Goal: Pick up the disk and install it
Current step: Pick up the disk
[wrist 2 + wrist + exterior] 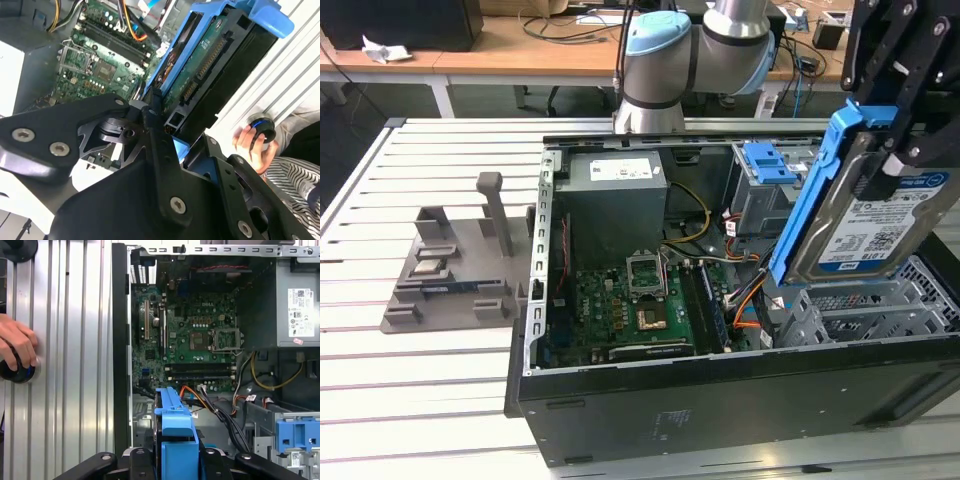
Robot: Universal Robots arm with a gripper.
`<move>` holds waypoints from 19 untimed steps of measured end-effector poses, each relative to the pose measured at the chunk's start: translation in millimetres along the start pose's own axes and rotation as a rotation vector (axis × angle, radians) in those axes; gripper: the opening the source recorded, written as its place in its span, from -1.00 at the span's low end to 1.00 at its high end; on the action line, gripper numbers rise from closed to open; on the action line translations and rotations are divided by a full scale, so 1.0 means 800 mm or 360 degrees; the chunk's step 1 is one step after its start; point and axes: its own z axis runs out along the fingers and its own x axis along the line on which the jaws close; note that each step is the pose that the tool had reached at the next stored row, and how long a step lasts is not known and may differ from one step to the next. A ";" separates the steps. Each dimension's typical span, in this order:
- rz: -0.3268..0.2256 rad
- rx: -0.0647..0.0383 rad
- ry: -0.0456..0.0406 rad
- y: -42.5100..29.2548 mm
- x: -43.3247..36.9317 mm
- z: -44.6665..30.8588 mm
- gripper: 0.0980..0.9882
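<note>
In the exterior view, the black gripper holds the disk, a flat silver metal hard drive with a white-and-blue label and a blue plastic carrier frame. The disk hangs tilted in the air above the perforated grey metal drive cage at the exterior view's right end of the open black computer case. It touches nothing below. So the picking up is done, and the installing is not yet done.

In the second wrist view, the black fingers are closed on the edge of the disk; its green circuit board side and its connector show. Beyond it lies the green motherboard. A person's hand rests on a round black knob.

In the first wrist view, the blue frame of the disk stands between the jaws, over the case interior near the orange cables. The grey power-supply box sits well apart.
</note>
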 end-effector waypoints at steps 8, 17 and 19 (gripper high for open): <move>0.0000 -0.0001 0.0000 -0.0330 0.001 0.0008 -0.39; 0.0000 -0.0001 0.0000 -0.0578 0.002 0.0197 -0.39; 0.0000 -0.0001 0.0001 -0.0636 0.001 0.0284 -0.39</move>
